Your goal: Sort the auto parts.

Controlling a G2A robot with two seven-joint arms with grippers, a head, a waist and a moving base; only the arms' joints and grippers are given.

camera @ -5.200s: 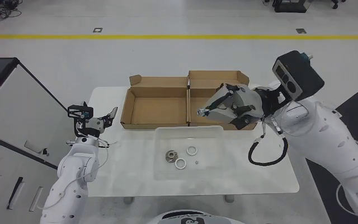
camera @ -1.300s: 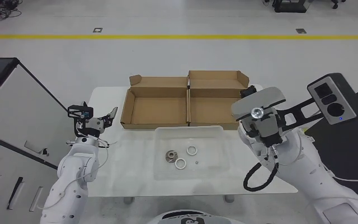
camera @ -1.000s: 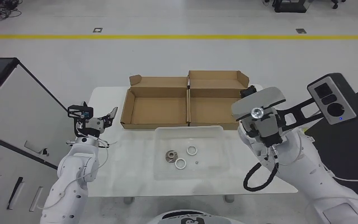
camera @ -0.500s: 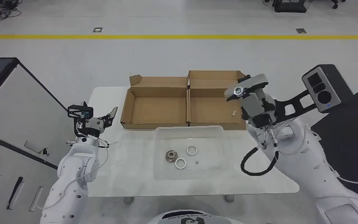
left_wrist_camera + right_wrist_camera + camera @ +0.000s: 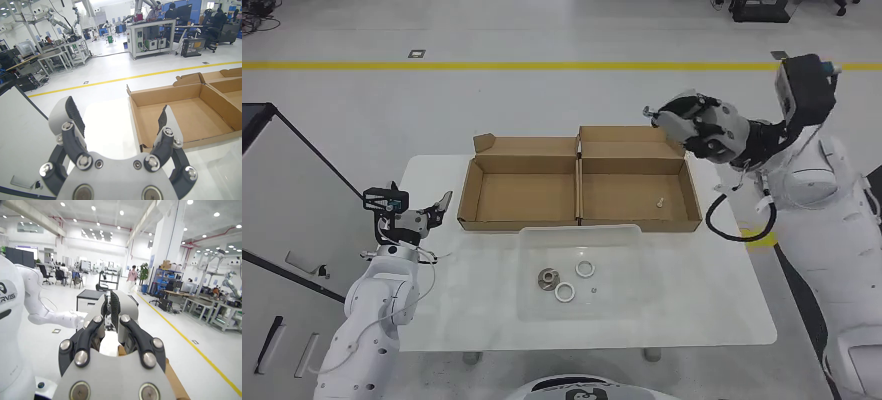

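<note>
The right pincer [image 5: 650, 112] has swung away from the counter's [image 5: 712, 300] right edge, where it hung a second ago. It now sits high past the far right corner of the right-hand open brown cardboard box [image 5: 691, 200]. In the right wrist view its pads [image 5: 115, 302] are drawn narrow, with a thin silvery threaded piece [image 5: 108, 298] pinched between the tips.

With the arm gone, a small pale part [image 5: 660, 201] shows on the floor of that box, towards its right wall, in the same spot as half a second ago.

The left-hand open brown cardboard box [image 5: 468, 192] touches the right one along their shared wall.

Just near of both boxes, the clear shallow plastic tray [image 5: 627, 235] holds what it held before. A grey flanged metal hub [image 5: 547, 277] lies left of centre, with one white ring [image 5: 585, 268] to its right. A second white ring [image 5: 565, 292] lies nearer, and a tiny pale bit [image 5: 594, 290] lies beside it.

The left pincer [image 5: 439, 205] has not moved. It hangs at the counter's left edge, left of the boxes, with its jaws spread wide and nothing between them.
</note>
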